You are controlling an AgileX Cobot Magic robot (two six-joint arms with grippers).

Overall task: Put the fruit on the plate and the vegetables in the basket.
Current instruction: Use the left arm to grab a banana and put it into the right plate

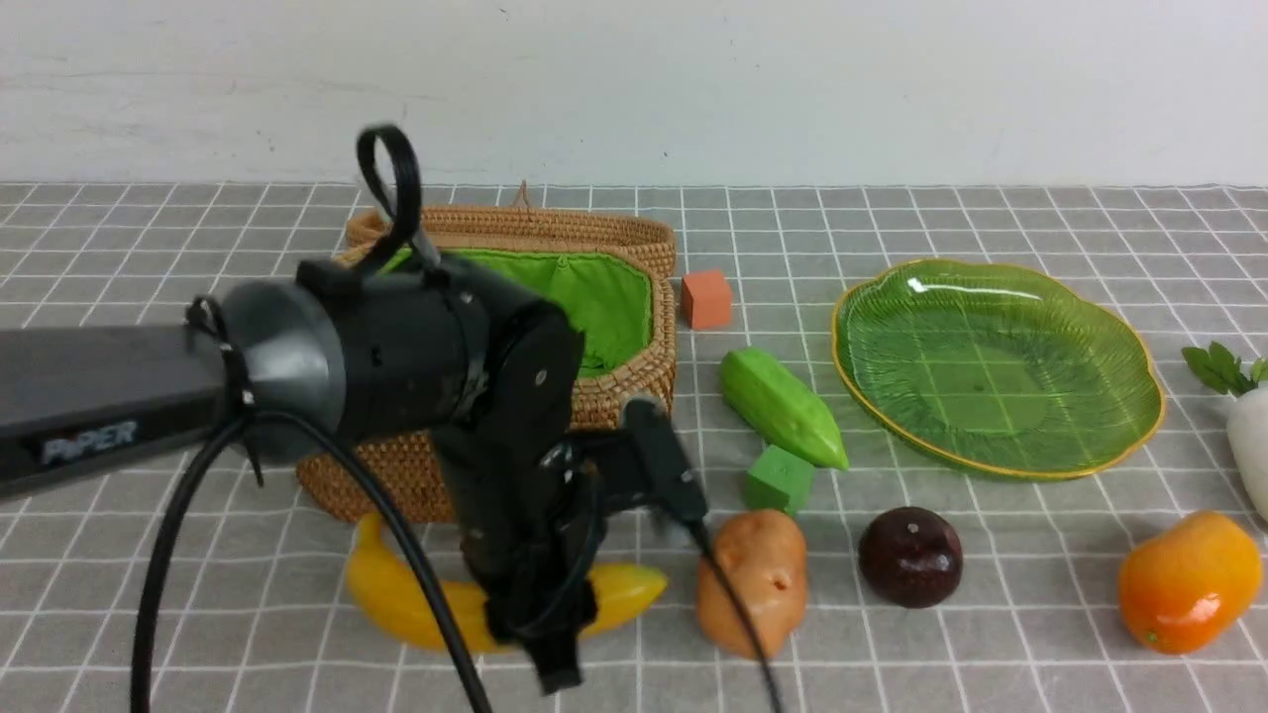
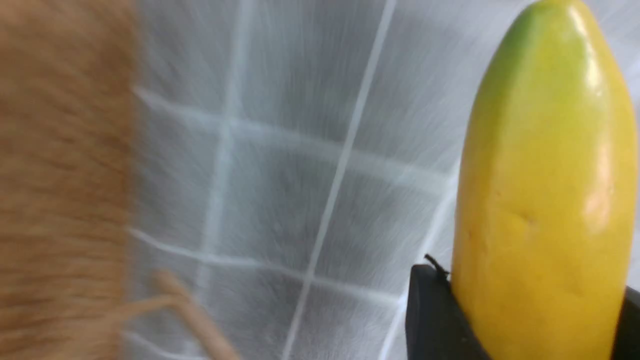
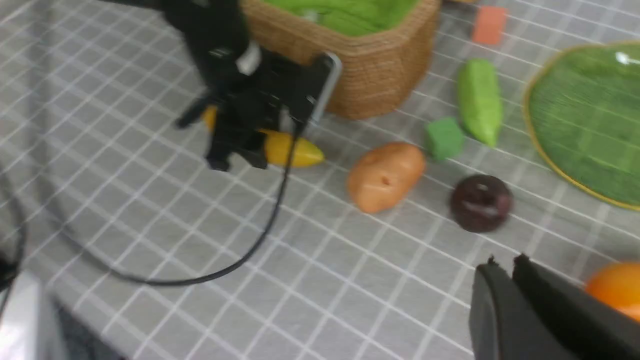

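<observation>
My left gripper (image 1: 543, 634) reaches down in front of the wicker basket (image 1: 634, 371) and is shut on the yellow banana (image 1: 396, 594) near its middle. In the left wrist view the banana (image 2: 545, 200) fills the gap between both black fingers (image 2: 430, 310). The potato (image 1: 753, 579), plum (image 1: 909, 557) and mango (image 1: 1189, 582) lie in a row to its right. A green gourd (image 1: 783, 406) lies behind them. The radish (image 1: 1250, 436) is at the right edge. The green plate (image 1: 991, 366) holds nothing. My right gripper (image 3: 505, 265) is shut and holds nothing, hovering near the mango (image 3: 617, 290).
An orange cube (image 1: 705, 299) sits beside the basket, whose green lining is visible. A green cube (image 1: 780, 480) rests at the gourd's tip. The left arm's black cable (image 1: 158, 574) trails over the checked cloth. A white wall closes off the back.
</observation>
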